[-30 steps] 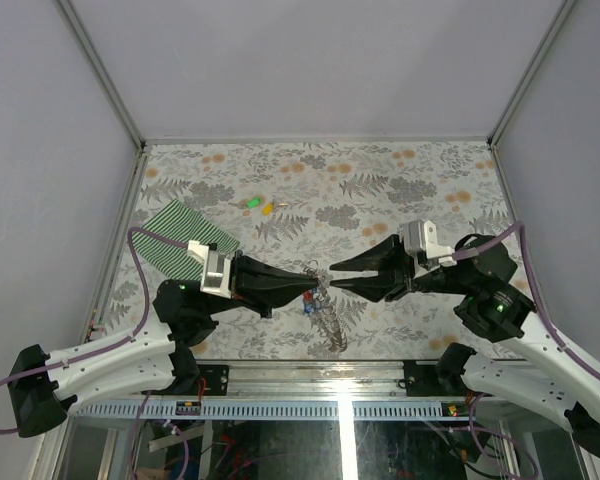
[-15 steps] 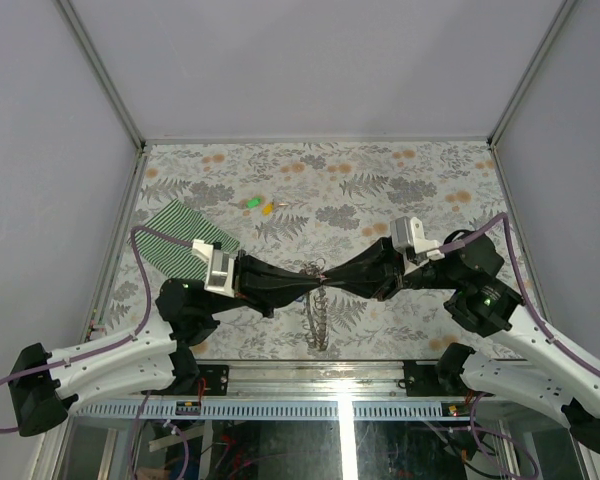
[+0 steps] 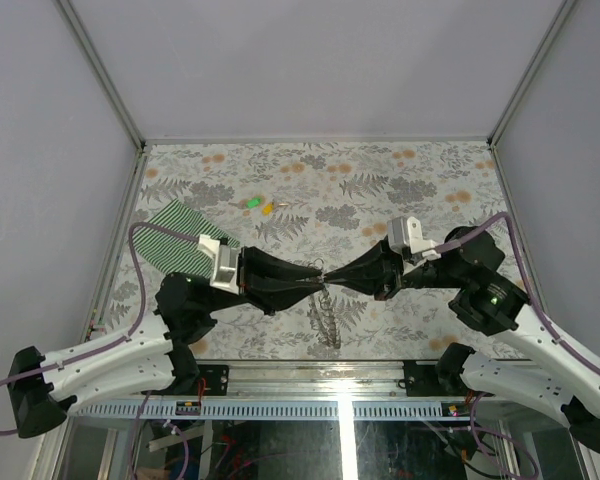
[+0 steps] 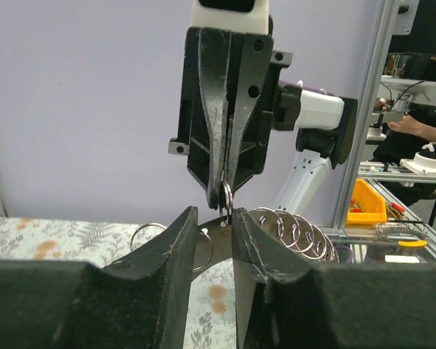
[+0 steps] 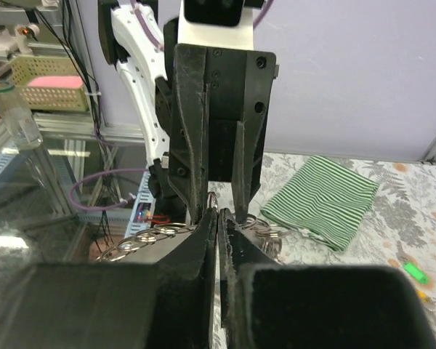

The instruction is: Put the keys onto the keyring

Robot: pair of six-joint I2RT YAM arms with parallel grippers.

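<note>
Right gripper (image 4: 225,186) clenched on the small ring of the keyring (image 3: 326,318) at frame centre, chain dangling to the table. Left gripper (image 4: 215,218) jaws parted beside the ring, gripping nothing. Green key (image 3: 252,203) and yellow key (image 3: 268,209) lie loose, upper centre-left. Threading unfinished; keys already on the ring can't tell.

The left arm (image 3: 110,362) and right arm (image 3: 540,378) have white moulded link shells joined by black joint housings. A purple cable (image 3: 138,265) loops along each arm. The left gripper (image 3: 316,276) and right gripper (image 3: 332,279) have long, black, tapered fingers, with dark socket-head screws (image 4: 258,45) in the finger mounts. A white camera block (image 3: 408,236) sits at each wrist. A green indicator light (image 3: 496,297) glows on a black joint of the right arm.
</note>
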